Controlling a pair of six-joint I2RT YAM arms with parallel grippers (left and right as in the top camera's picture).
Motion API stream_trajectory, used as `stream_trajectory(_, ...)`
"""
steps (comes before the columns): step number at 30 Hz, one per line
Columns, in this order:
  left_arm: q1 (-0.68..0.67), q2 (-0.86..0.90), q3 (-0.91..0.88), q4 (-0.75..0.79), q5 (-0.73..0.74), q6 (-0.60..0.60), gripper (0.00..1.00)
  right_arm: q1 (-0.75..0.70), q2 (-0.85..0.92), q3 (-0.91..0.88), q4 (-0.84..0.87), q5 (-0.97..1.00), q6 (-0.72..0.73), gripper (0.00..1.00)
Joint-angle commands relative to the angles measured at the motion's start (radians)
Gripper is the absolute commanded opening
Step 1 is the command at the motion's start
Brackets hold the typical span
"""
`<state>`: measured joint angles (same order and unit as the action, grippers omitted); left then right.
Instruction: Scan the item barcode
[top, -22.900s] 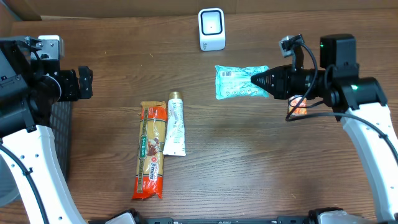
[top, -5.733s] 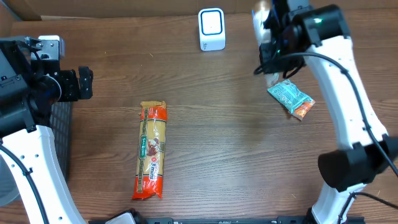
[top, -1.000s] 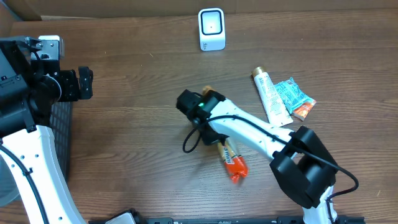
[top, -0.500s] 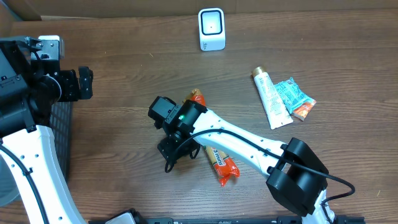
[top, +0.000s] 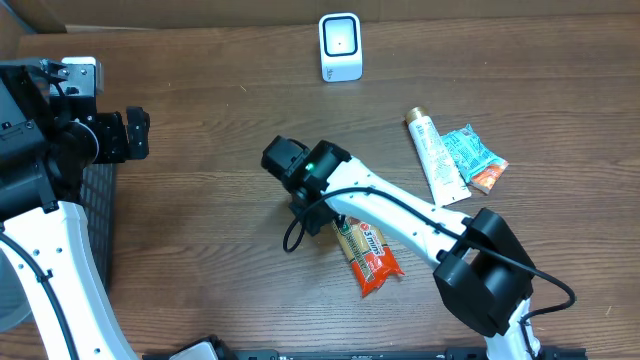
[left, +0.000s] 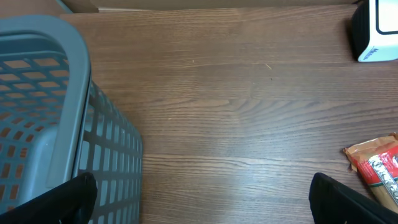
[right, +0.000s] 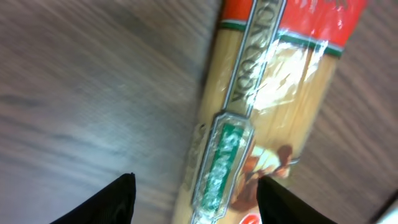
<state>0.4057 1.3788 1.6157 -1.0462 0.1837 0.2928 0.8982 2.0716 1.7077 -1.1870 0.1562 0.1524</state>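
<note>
The pasta packet (top: 369, 257), orange-red with a clear window, lies on the table at an angle, near the middle. My right gripper (right: 198, 202) hangs open just above it, one finger on each side of the packet (right: 267, 106). The left finger stands clear of the wrapper and the right finger is at its edge. From overhead the right wrist (top: 303, 171) covers the packet's upper end. The white barcode scanner (top: 340, 47) stands at the table's back edge. My left gripper (left: 202, 200) is wide open and empty at the far left, beside the basket.
A white tube (top: 435, 157) and a teal snack packet (top: 475, 155) lie side by side at the right. A grey mesh basket (left: 37, 124) stands at the left edge. The left wrist view catches the pasta packet's end (left: 376, 168) and the scanner (left: 376, 28).
My right gripper has gone from shut to open. Its wrist swung left, then back right over the pasta packet, which has shifted on the table. The left arm has not moved.
</note>
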Motion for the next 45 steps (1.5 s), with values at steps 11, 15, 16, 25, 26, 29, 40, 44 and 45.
stream_trajectory(11, 0.000, 0.002, 0.014, 0.003, 0.008, 0.018, 1.00, 0.012, 0.033, -0.149, 0.150, 0.124, -0.084, 0.52)
stream_trajectory(15, 0.000, 0.002, 0.014, 0.003, 0.008, 0.018, 1.00, 0.012, 0.033, -0.189, 0.189, 0.131, -0.105, 0.49)
stream_trajectory(16, 0.000, 0.002, 0.014, 0.003, 0.008, 0.018, 1.00, 0.012, 0.033, -0.196, 0.197, 0.135, -0.105, 0.47)
stream_trajectory(25, 0.000, 0.002, 0.014, 0.003, 0.008, 0.018, 1.00, 0.012, 0.063, -0.267, 0.249, 0.229, -0.105, 0.39)
stream_trajectory(26, 0.000, 0.002, 0.014, 0.003, 0.008, 0.018, 1.00, 0.012, 0.063, -0.267, 0.246, 0.228, -0.105, 0.36)
stream_trajectory(29, 0.000, 0.002, 0.014, 0.003, 0.008, 0.018, 1.00, 0.012, 0.062, -0.258, 0.232, 0.228, -0.105, 0.21)
stream_trajectory(40, 0.000, 0.002, 0.014, 0.003, 0.008, 0.018, 1.00, -0.011, 0.026, 0.032, -0.022, -0.093, -0.101, 0.04)
stream_trajectory(44, 0.000, 0.002, 0.014, 0.003, 0.008, 0.018, 1.00, -0.073, 0.000, 0.165, -0.043, -0.463, -0.106, 0.04)
stream_trajectory(45, 0.000, 0.002, 0.014, 0.003, 0.008, 0.018, 1.00, -0.094, -0.003, 0.174, -0.017, -0.573, -0.108, 0.04)
